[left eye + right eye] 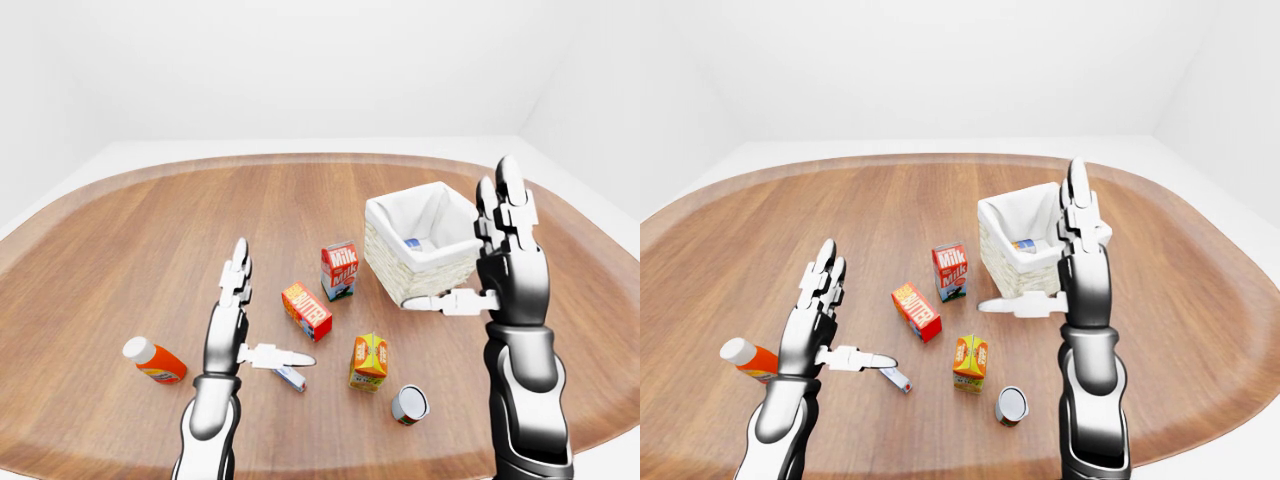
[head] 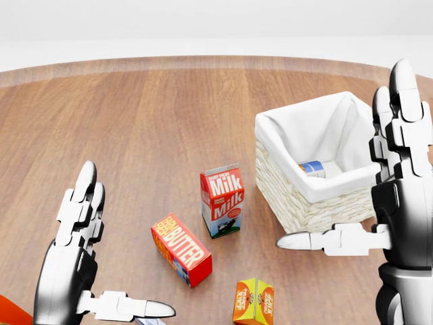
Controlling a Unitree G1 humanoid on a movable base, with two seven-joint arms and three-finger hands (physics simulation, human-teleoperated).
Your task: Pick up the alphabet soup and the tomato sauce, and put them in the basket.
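A wicker basket (image 2: 298, 210) with a white lining stands at the right of the head view. One can with a blue label (image 2: 312, 168) lies inside it. A second can (image 1: 409, 404) stands upright on the wooden table, below the basket in the left-eye view; I cannot read either label. My right hand (image 2: 342, 157) is open, fingers upright beside the basket's right side, thumb pointing left just below its near wall. At the lower left my left hand (image 1: 860, 306) is open and holds nothing.
A milk carton (image 2: 222, 200) stands left of the basket, with a red butter box (image 2: 180, 248) and an orange juice carton (image 2: 254, 301) below it. An orange bottle (image 1: 153, 361) and a small tube (image 1: 290, 378) lie by my left hand.
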